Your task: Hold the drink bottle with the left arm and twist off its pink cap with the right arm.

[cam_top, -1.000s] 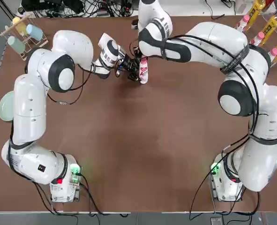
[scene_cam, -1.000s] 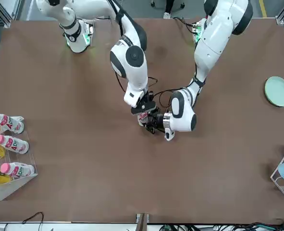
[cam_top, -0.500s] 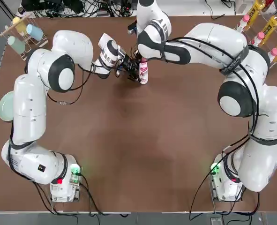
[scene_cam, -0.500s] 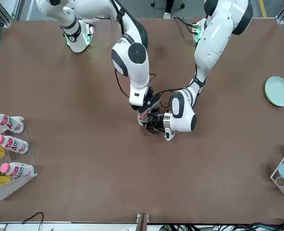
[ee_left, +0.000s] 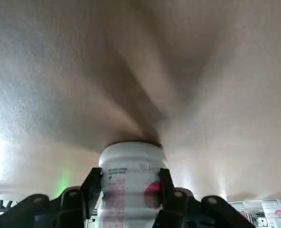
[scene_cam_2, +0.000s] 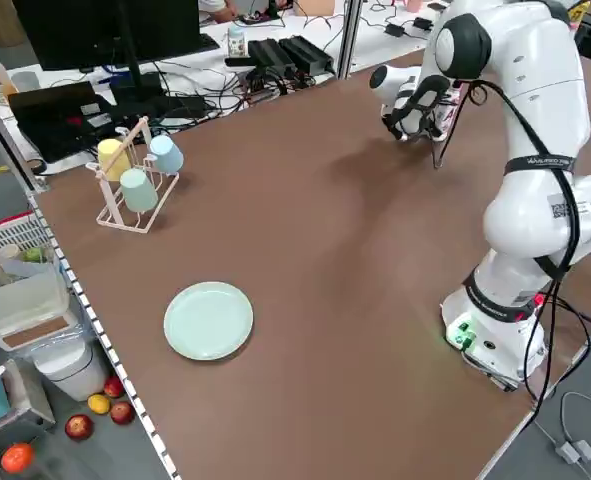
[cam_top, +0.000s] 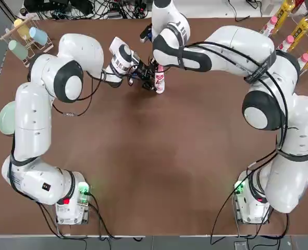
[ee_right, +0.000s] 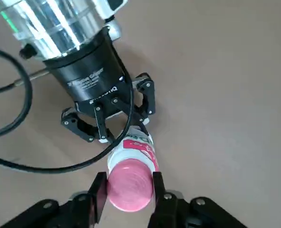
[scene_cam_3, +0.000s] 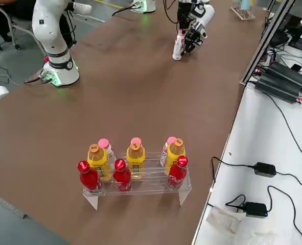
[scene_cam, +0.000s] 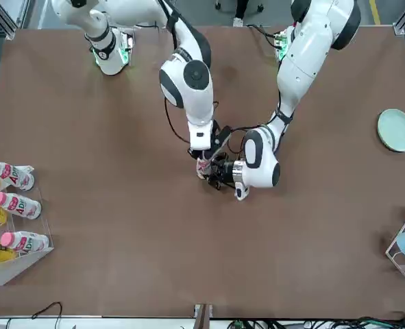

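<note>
Turned since a moment ago, the right gripper (ee_right: 127, 190) now pinches the pink cap (ee_right: 129, 184) atop the drink bottle (ee_left: 130, 179), whose body the left gripper (ee_left: 130, 192) clamps; twisting seems next.

From overhead, the right arm's wrist hides the pink cap (ee_right: 130, 185) and the right tool (ee_right: 126, 186). The left wrist view cuts off the drink bottle (ee_left: 130, 183) across its label, so its neck is unseen.

Both grippers crowd the drink bottle (cam_top: 159, 82) at twelve o'clock; open tabletop (cam_top: 159, 156) runs clear toward six.
</note>
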Tool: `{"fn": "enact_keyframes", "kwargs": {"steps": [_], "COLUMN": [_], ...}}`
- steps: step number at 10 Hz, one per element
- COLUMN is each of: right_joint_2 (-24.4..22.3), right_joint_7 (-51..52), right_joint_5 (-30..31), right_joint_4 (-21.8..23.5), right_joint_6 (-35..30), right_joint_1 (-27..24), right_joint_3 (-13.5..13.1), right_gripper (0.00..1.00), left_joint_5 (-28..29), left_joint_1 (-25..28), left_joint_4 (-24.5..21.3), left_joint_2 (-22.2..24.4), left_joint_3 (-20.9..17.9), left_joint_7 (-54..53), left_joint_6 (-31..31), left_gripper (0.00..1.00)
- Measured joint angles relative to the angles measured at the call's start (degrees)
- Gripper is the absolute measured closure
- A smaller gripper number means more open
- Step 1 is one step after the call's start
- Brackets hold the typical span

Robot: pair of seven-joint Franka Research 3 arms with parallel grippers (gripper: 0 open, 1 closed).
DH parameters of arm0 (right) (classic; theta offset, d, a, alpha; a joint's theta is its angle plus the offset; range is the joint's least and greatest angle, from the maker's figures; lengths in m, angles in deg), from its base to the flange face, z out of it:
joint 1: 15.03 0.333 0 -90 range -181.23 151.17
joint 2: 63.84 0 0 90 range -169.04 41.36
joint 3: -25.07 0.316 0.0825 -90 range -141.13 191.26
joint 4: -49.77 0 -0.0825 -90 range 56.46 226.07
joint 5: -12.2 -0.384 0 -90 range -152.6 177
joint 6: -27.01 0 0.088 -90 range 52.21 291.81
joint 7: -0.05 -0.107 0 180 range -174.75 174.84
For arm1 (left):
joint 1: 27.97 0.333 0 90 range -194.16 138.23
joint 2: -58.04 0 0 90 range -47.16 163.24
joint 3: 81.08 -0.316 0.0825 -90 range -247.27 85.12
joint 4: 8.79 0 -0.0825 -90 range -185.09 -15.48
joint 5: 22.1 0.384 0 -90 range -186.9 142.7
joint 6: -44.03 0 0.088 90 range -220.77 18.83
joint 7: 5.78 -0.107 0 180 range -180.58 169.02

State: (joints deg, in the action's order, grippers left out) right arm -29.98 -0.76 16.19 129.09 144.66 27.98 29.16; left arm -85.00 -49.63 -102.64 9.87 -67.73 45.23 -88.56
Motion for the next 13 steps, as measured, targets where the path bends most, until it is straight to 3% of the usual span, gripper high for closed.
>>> {"fn": "enact_keyframes", "kwargs": {"steps": [6, 13], "right_joint_2": [0.0, 0.0], "right_joint_7": [2.7, 16.0], "right_joint_5": [0.1, 0.1], "right_joint_4": [0.0, -0.1], "right_joint_6": [0.0, 0.1], "right_joint_1": [0.0, -0.1], "right_joint_3": [0.0, -0.1], "right_gripper": [0.57, 0.57], "left_joint_5": [1.0, 1.1], "left_joint_1": [0.0, 0.0], "left_joint_4": [0.2, 0.3], "left_joint_2": [0.0, 0.0], "left_joint_3": [0.1, 0.1], "left_joint_7": [1.2, 2.1], "left_joint_6": [0.0, 0.0], "left_gripper": [0.45, 0.45]}}
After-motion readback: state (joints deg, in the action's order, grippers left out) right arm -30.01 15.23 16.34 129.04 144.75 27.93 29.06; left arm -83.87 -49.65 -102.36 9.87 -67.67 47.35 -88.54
